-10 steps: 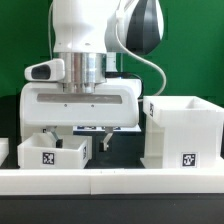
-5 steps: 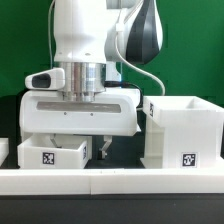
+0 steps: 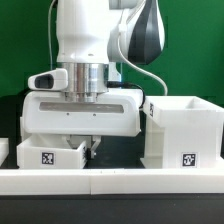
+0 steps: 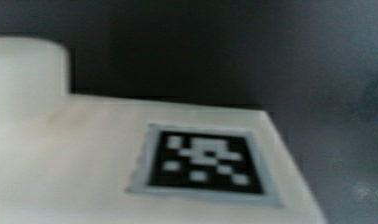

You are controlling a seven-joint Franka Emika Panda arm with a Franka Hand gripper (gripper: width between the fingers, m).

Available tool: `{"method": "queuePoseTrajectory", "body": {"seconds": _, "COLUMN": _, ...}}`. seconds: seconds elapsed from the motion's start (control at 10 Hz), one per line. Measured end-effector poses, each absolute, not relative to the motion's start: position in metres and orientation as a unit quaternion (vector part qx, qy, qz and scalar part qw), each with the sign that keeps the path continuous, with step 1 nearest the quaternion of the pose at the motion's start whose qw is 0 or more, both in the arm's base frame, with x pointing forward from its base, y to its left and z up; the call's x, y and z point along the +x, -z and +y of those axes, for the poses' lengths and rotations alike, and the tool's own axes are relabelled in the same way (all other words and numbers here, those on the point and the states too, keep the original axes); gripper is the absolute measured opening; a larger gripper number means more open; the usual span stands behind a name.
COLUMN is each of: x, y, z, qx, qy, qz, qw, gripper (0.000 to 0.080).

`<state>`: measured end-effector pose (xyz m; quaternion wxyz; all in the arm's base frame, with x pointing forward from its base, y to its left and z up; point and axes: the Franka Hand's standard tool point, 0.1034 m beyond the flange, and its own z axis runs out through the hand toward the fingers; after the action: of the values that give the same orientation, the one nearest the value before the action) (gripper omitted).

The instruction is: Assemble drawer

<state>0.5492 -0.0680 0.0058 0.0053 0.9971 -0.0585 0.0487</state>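
Exterior view: the end effector (image 3: 89,148) hung low at the right edge of the small tray (image 3: 50,155), at the exterior view's left on the worktop (image 3: 118,153). Its fingers were slightly parted. The large casing (image 3: 185,128) stood apart, rightward. Wrist view: a blurred square tag (image 4: 204,160) on white.

In the exterior view, the small tray (image 3: 52,155) hides the gripper's lower fingertips. Both fingers show at its wall, and the jaws stand slightly open. The picture's upper edge cuts off the robot arm (image 3: 85,40). A white part (image 3: 4,150) at the exterior view's left edge is cropped to a sliver. The wrist view is blurred: a white surface (image 4: 79,150) runs out of frame, and its square tag (image 4: 204,160) is too soft to read.
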Motion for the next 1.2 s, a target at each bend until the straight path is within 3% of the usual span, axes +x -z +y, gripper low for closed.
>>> {"method": "queuePoseTrajectory", "body": {"seconds": 0.2, "x": 0.549, "y": -0.006, "z": -0.068, "qx": 0.997, "qy": -0.049, "qz": -0.058, "qw": 0.005, "gripper": 0.004}}
{"method": "queuePoseTrajectory", "body": {"seconds": 0.7, "x": 0.549, "y": -0.006, "z": -0.068, "qx": 0.997, "qy": -0.049, "qz": -0.055, "qw": 0.006, "gripper": 0.004}}
{"method": "queuePoseTrajectory", "body": {"seconds": 1.1, "x": 0.551, "y": -0.027, "z": -0.076, "qx": 0.995, "qy": -0.059, "qz": 0.078, "qw": 0.013, "gripper": 0.0041}}
{"method": "queuePoseTrajectory", "body": {"seconds": 1.2, "x": 0.55, "y": -0.03, "z": -0.081, "qx": 0.995, "qy": -0.05, "qz": 0.088, "qw": 0.006, "gripper": 0.0041}}
